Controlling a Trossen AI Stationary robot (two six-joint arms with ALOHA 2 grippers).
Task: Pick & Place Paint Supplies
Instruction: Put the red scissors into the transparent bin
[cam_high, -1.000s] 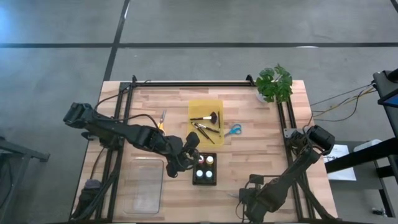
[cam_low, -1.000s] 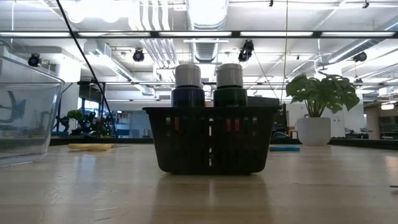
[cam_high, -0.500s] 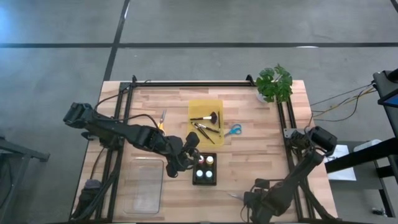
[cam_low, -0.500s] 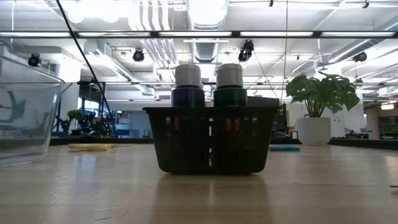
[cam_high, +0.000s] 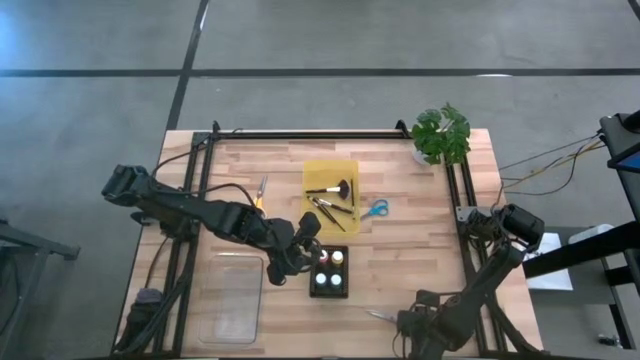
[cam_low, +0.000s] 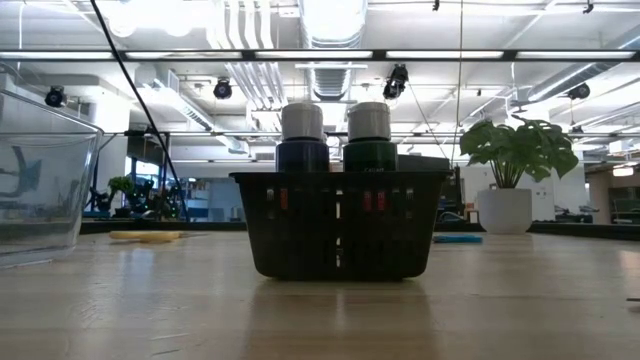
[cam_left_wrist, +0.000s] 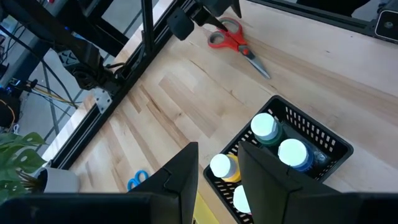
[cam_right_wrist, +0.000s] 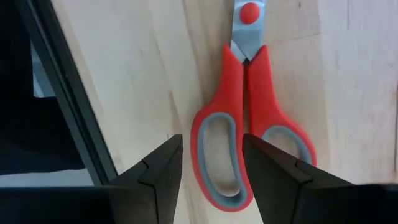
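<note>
Wooden table (cam_high: 400, 250) seen from above, with grey floor around it and a potted plant (cam_high: 441, 134) at its far right corner. Near the middle sits a small black basket (cam_high: 330, 291) holding four upright paint bottles (cam_high: 329, 270); from table height two show above the rim, white-capped, one with a dark blue body (cam_low: 302, 139) and one dark green (cam_low: 369, 137). Beyond the basket lies a yellow mat (cam_high: 331, 170) with thin dark-handled brushes (cam_high: 325, 210) and one broad black-bristled brush (cam_high: 333, 188) lying flat on it. Blue scissors (cam_high: 375, 210) lie just right of the mat.

Left gripper (cam_high: 296, 254) hangs just left of the basket, above the table; its wrist view looks down on the bottles (one with a yellow body (cam_left_wrist: 221, 167)), and its fingers (cam_left_wrist: 180, 180) stand apart, holding nothing. A clear tub (cam_high: 235, 296) sits near the left front edge, and a small orange-handled tool (cam_high: 261, 190) lies farther back on the left.

Right gripper (cam_high: 412, 325) is low at the near right edge, over red scissors (cam_right_wrist: 245, 118) lying flat on the wood; its fingers (cam_right_wrist: 158, 171) are spread to either side of one of the handles, not touching them.
</note>
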